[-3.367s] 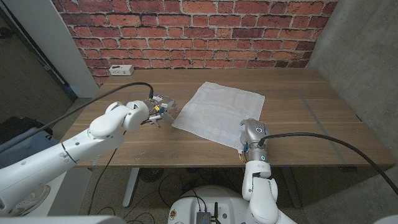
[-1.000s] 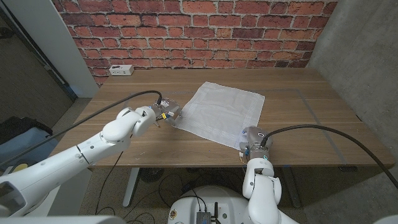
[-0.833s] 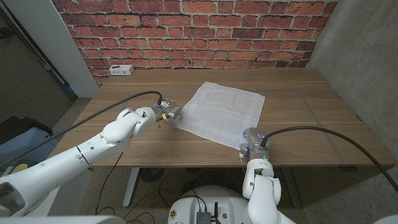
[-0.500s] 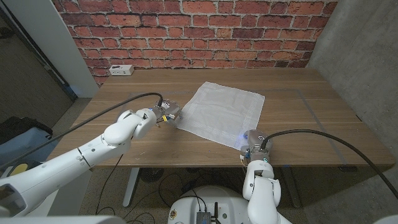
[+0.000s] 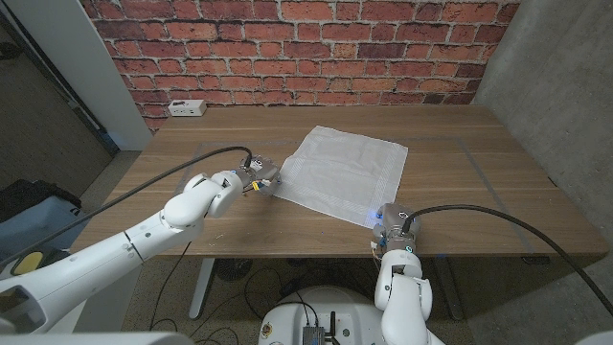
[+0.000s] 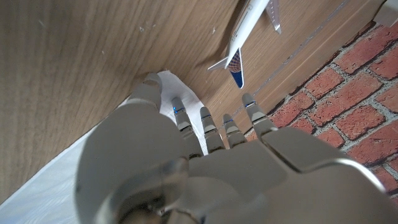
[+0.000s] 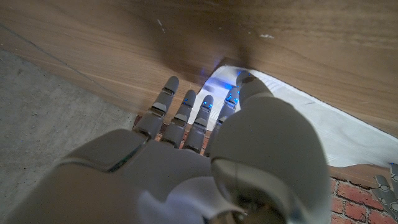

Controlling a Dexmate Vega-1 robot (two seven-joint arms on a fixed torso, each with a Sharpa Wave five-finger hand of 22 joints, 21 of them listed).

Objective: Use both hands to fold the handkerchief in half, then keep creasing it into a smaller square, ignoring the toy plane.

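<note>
progress: honestly nothing folded yet. The handkerchief (image 5: 337, 176) is spread out in one layer, sitting center-right of the head view on the tabletop (image 5: 192, 144). Judging from that, the whole fold-in-half plus the smaller creasing is left to do.

left hand: the left hand (image 5: 259, 175) is right at the cloth's left corner, mid-left of the frame, arm coming up from the bottom-left. In the left wrist view its fingers (image 6: 211, 127) reach out over that corner, slightly spread. Can't tell if it's actually pinching the fabric.

right hand: the right hand (image 5: 389, 218) sits at the cloth's near corner, lower-middle of the frame, at the tabletop's front edge. In its wrist view the fingers are stretched out and apart, thumb near the cloth edge; no clear grip, can't call it.

toy plane: the toy plane (image 6: 249, 31) lies on the wood beyond the left hand, untouched.
</note>
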